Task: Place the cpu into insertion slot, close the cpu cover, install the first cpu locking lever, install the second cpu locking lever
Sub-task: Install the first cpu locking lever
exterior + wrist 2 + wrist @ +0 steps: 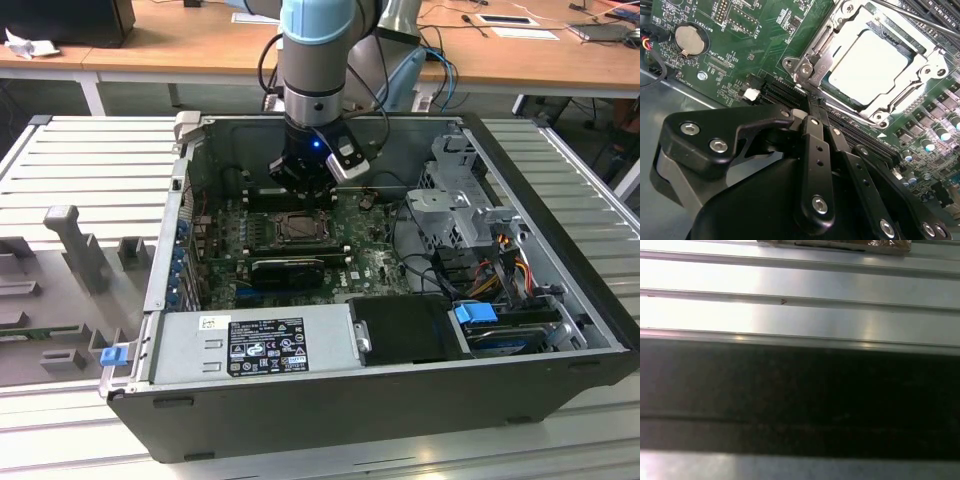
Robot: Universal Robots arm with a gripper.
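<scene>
The cpu [869, 66] lies flat in the insertion slot [920, 82], its pale silver top showing through the window of the cpu cover [835, 47], which is folded down over it. A thin locking lever rod [912, 16] runs along the far side of the socket. My gripper [812, 104] is shut, its black fingers [813, 145] pressed together with the tips just beside the socket's near corner; nothing shows between them. In the exterior view the gripper [305, 182] hangs inside the open computer case, right above the insertion slot [297, 228].
The green motherboard [365, 262] carries black memory slots [860, 134], a coin battery [689, 40] and a long black graphics card [290, 268]. A power supply [265, 345], a drive cage [458, 205] and cables [500, 270] crowd the case. Ribbed metal table [800, 315] lies around it.
</scene>
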